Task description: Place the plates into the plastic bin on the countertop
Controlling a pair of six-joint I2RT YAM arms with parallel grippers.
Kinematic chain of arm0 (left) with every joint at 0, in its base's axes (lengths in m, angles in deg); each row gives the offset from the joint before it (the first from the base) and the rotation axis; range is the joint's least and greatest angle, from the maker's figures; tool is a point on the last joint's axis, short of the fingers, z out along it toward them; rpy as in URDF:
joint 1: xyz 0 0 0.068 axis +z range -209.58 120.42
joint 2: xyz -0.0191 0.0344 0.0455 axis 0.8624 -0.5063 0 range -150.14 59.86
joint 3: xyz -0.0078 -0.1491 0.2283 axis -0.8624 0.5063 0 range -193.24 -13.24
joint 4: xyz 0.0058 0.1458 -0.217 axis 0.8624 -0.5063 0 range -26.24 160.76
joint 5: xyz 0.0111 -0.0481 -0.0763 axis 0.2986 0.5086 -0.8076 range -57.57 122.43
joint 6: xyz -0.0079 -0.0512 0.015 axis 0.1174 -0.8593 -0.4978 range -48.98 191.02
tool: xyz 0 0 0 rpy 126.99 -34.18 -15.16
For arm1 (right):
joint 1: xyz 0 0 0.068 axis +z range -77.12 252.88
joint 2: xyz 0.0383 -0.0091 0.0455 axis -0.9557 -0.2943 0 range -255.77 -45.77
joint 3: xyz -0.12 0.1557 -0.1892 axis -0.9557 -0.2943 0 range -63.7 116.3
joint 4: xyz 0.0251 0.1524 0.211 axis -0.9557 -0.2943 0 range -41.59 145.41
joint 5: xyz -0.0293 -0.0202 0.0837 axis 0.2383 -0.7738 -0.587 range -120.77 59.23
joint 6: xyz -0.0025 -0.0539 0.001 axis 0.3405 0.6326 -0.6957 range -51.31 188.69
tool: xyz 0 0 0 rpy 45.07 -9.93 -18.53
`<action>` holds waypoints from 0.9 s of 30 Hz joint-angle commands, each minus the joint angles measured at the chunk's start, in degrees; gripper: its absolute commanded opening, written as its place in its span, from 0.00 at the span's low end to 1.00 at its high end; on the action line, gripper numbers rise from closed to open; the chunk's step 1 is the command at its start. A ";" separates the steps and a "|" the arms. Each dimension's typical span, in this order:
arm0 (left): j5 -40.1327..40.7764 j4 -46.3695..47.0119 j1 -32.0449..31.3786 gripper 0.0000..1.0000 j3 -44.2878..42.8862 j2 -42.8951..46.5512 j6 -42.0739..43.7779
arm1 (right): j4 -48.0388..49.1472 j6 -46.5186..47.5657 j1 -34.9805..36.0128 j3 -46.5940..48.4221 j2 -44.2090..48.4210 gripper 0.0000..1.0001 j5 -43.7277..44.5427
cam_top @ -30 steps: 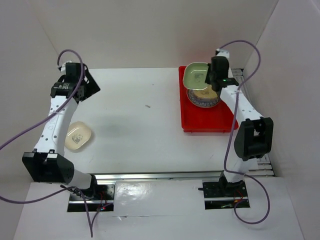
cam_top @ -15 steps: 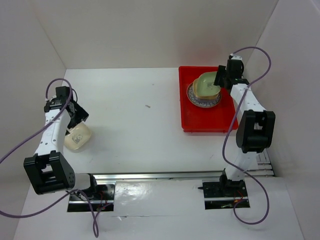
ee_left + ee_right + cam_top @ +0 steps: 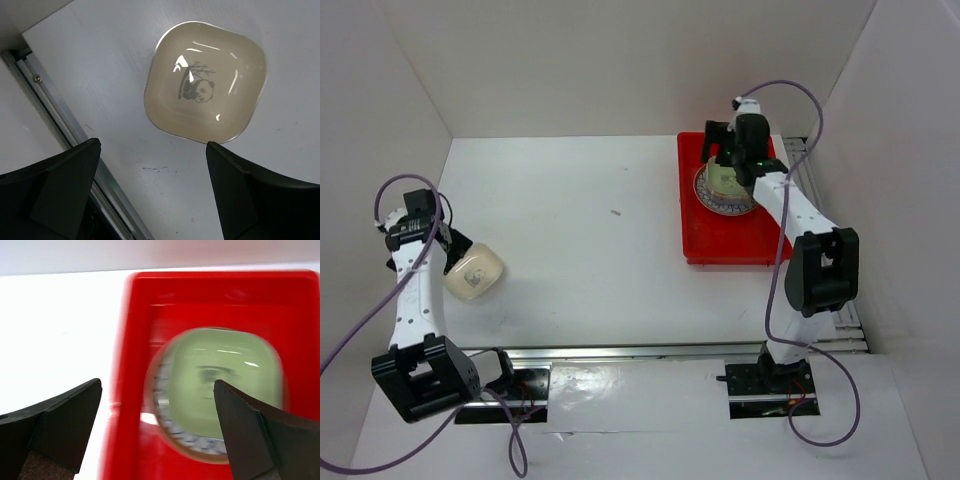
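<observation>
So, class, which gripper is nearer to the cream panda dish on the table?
Left. The left gripper hangs open just beside the cream dish. The right gripper is across the table, open above the green dish in the red bin.

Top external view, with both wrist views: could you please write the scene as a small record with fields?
bin: red plastic bin, far right of countertop
in bin: green dish resting on yellowish dish, stacked on round patterned plate
outside bin: cream dish with panda picture, on countertop at left
left hand: open, above cream dish, holds nothing
right hand: open, above green dish, holds nothing
</observation>
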 commanded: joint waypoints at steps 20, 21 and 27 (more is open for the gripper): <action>-3.46 10.04 8.01 0.86 12.83 -18.91 -16.75 | 5.10 5.82 18.19 -2.53 18.68 1.00 0.88; -3.46 11.27 8.01 0.86 12.83 -19.70 -16.76 | 5.10 5.82 18.20 -2.54 19.47 1.00 1.49; -6.27 17.77 8.01 0.67 13.98 -25.24 -15.71 | 5.71 6.34 20.65 -3.77 22.11 1.00 3.16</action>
